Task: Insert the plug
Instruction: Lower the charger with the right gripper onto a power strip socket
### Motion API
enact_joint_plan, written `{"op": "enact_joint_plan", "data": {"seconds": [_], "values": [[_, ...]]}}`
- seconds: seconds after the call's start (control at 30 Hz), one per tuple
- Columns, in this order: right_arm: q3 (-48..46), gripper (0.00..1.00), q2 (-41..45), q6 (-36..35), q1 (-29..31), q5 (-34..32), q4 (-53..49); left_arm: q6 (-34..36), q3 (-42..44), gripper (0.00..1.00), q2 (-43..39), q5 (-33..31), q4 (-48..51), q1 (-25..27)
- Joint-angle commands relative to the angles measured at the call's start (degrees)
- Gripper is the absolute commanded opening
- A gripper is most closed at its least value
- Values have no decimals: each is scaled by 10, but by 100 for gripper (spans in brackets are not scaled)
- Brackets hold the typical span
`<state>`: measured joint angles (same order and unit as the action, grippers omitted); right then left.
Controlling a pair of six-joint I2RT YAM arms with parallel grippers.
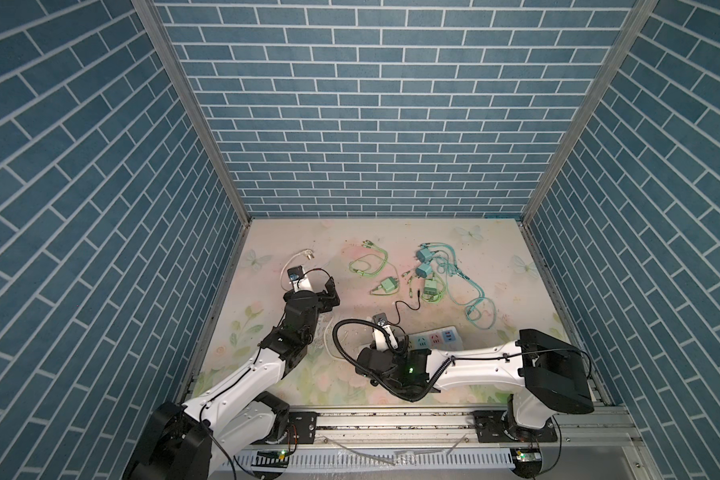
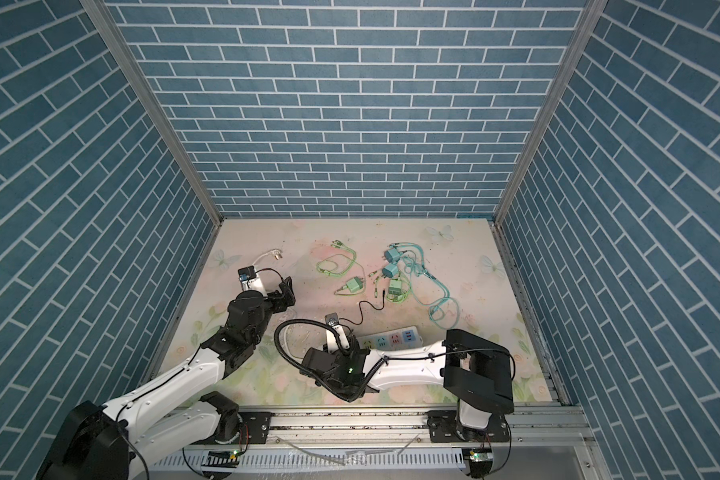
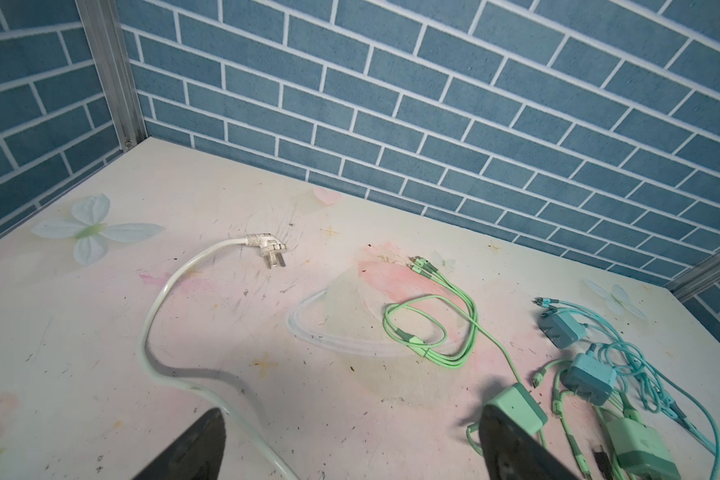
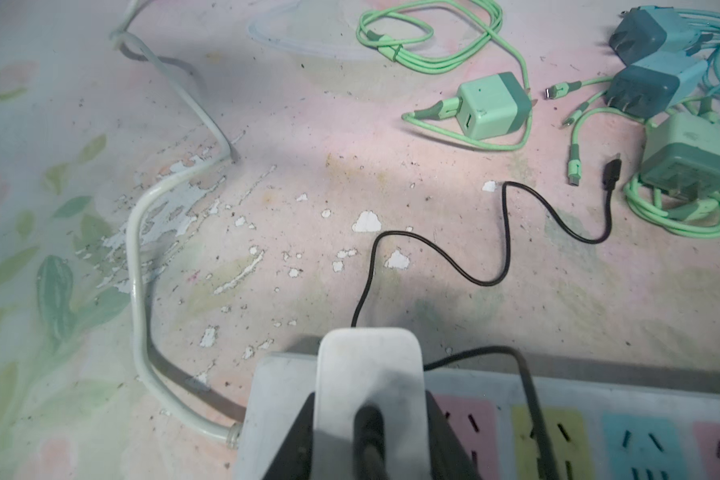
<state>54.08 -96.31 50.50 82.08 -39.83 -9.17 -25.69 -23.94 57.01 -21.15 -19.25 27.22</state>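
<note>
The right tool (image 4: 371, 432) grips the white plug (image 4: 368, 370) over the power strip (image 4: 591, 392); the left tool (image 3: 350, 446) gapes empty. The plug seems light, rigid and slick, best held by its flat sides.

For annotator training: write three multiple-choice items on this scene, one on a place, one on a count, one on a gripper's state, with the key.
1. Where does the white three-pin plug lie? A. on the table, in its far left part; B. in the left gripper; C. off the table.
2. How many blue chargers lie on the table? A. one; B. two; C. four.
3. How is the right gripper? A. open, empty; B. shut on the white charger; C. shut on the white three-pin plug.
Key: 1 A: it lies loose there, and the left gripper is open and empty. 2 B: two show, close together. 3 B: it clamps the charger's sides.
</note>
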Motion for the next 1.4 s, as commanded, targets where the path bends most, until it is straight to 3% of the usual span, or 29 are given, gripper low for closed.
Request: {"op": "enact_joint_plan", "data": {"seconds": [0.0, 0.6, 0.97, 1.37], "values": [[-55, 4, -18, -44, 1, 56, 44, 0, 6, 96, -17, -25, 22, -5], [-59, 1, 20, -38, 40, 37, -35, 1, -11, 96, 7, -36, 13, -5], [-212, 0, 83, -97, 62, 28, 140, -20, -7, 96, -19, -44, 30, -5], [-251, 0, 70, -155, 70, 17, 189, -8, -17, 96, -43, -54, 68, -5]]}}
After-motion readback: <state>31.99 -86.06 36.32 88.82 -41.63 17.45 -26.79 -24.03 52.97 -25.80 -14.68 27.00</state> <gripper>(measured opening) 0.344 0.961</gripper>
